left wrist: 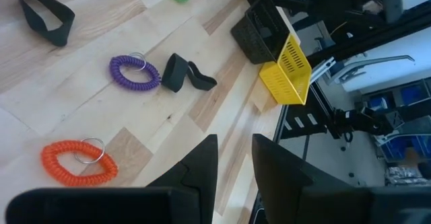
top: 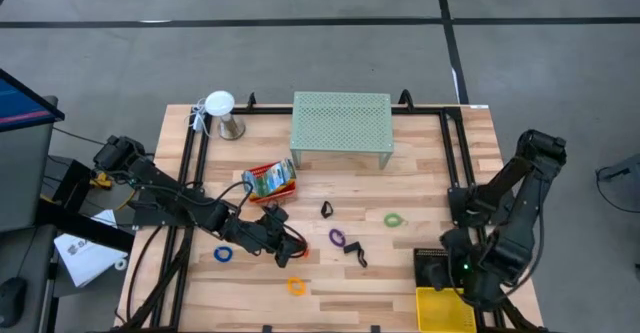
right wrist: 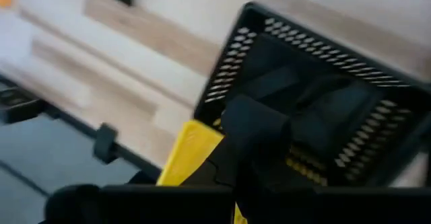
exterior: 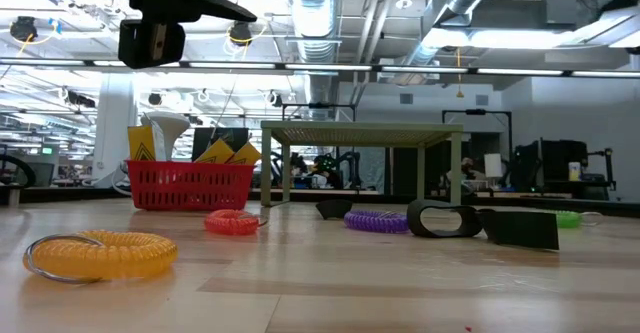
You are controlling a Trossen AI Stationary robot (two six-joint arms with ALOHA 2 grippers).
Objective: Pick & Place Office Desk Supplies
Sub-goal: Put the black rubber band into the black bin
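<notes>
The bench (top: pixel 400 273) is pale wood with darker plank streaks. On it lie coiled loops in purple (left wrist: pixel 135 72), orange-red (left wrist: pixel 77 163), green (top: pixel 394 219), blue (top: pixel 223 255) and yellow-orange (exterior: pixel 100 254), plus black clips (left wrist: pixel 185 75). A red tray (exterior: pixel 190 185) has a slotted wall and holds yellow-green boxes (top: pixel 270 179). The shelf (top: pixel 341 120) is mint green with a dotted mesh pattern. A yellow tray (left wrist: pixel 288 72) and a black tray (left wrist: pixel 259 32) are both perforated.

We see no words or numbers clear enough to read. Yellow boxes (exterior: pixel 228 153) in red tray (exterior: pixel 190 185) carry print, too small and blurry for us. Box tops (top: pixel 268 180) in high view show colours only, no letters.
</notes>
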